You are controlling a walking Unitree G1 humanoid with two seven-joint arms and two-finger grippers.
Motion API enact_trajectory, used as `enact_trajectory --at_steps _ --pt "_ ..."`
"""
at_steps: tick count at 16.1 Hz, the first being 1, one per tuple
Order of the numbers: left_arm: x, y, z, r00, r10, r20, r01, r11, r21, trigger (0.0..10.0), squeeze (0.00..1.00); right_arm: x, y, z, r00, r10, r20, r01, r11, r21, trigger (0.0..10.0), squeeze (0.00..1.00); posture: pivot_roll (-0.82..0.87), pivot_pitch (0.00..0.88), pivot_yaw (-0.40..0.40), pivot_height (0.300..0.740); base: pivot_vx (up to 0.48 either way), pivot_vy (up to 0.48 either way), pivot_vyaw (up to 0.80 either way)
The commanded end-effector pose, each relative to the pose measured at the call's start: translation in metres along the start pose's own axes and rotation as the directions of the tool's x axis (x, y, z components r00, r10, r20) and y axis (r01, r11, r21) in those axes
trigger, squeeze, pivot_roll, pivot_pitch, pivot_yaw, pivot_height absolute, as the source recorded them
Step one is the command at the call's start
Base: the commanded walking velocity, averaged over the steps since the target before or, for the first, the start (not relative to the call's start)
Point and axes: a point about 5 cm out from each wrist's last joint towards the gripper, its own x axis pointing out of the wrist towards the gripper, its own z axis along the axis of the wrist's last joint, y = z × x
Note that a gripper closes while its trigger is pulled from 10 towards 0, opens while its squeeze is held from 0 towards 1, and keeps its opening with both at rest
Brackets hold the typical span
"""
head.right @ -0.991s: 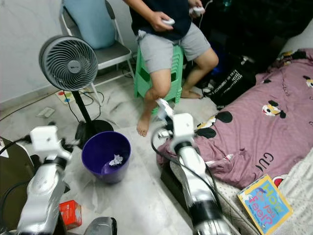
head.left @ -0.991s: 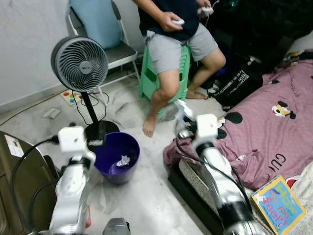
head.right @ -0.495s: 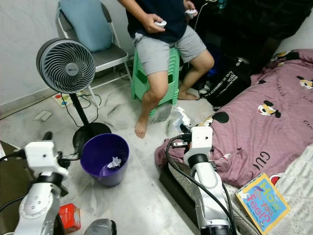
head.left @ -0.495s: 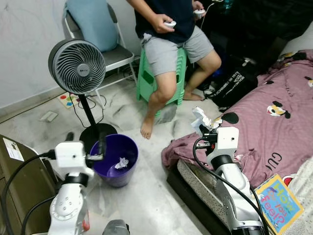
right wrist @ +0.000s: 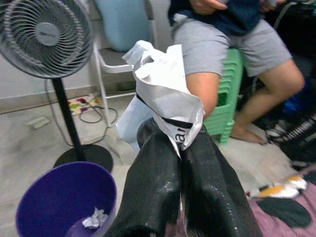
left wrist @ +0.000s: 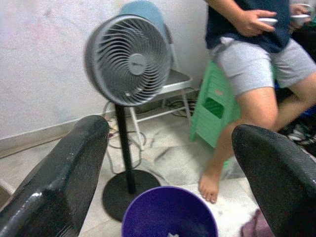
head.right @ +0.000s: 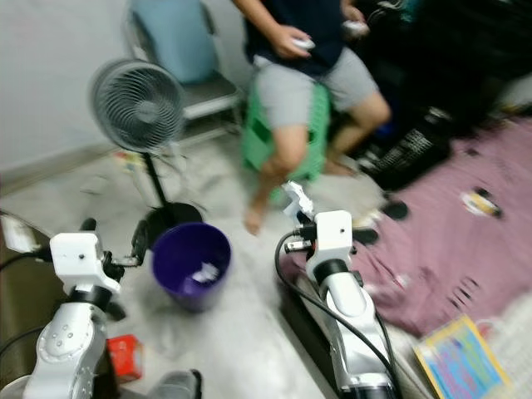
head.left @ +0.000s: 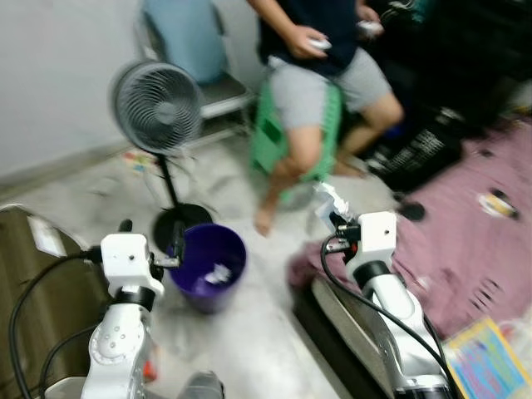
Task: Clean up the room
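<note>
Right gripper [right wrist: 180, 148] pinches crumpled white paper [right wrist: 165, 94] above the bed edge, left gripper [left wrist: 170, 163] spread wide and empty beside purple bin [head.left: 206, 264]; carry step, next likely swing paper over bin and release.

Two silver arms with white boxy wrist blocks, looping black cables, glossy black fingers [left wrist: 64, 173].

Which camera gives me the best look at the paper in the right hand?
The right wrist view: the crumpled white paper is sharp and close, pinched between the right hand's shut fingers. Both eye views are blurred and show it small, above the wrist.
</note>
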Motion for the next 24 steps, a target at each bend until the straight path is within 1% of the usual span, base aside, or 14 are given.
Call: enact_trajectory --at_steps 1,3,13,24 --pt "0.0029 -0.0018 0.0022 1.000 -0.019 0.002 0.019 1.000 0.000 10.0 0.00 0.0008 -0.0006 0.0035 1.000 -0.001 0.003 0.001 1.000 -0.007 10.0 0.00 0.05 0.000 -0.034 0.740 0.000 0.000 0.79" --pt "0.0049 -0.0027 0.0029 1.000 -0.023 0.004 0.023 1.000 0.002 10.0 0.00 0.0017 -0.0005 0.0035 1.000 0.001 0.000 -0.001 1.000 -0.004 10.0 0.00 0.05 0.000 -0.035 0.740 0.000 0.000 0.79" --pt "0.0099 -0.0069 0.0028 0.998 -0.061 0.010 0.061 0.998 -0.026 10.0 0.00 0.0064 0.0003 0.0024 1.000 0.018 -0.014 -0.018 1.000 -0.012 10.0 0.00 0.05 0.000 -0.040 0.740 0.000 0.000 0.00" --pt "0.0111 -0.0066 0.0027 0.998 -0.058 0.009 0.058 0.998 -0.037 10.0 0.00 0.0089 -0.0011 0.0002 0.999 0.015 -0.029 -0.015 1.000 -0.015 10.0 0.00 0.05 0.000 -0.041 0.740 0.367 0.000 0.00"
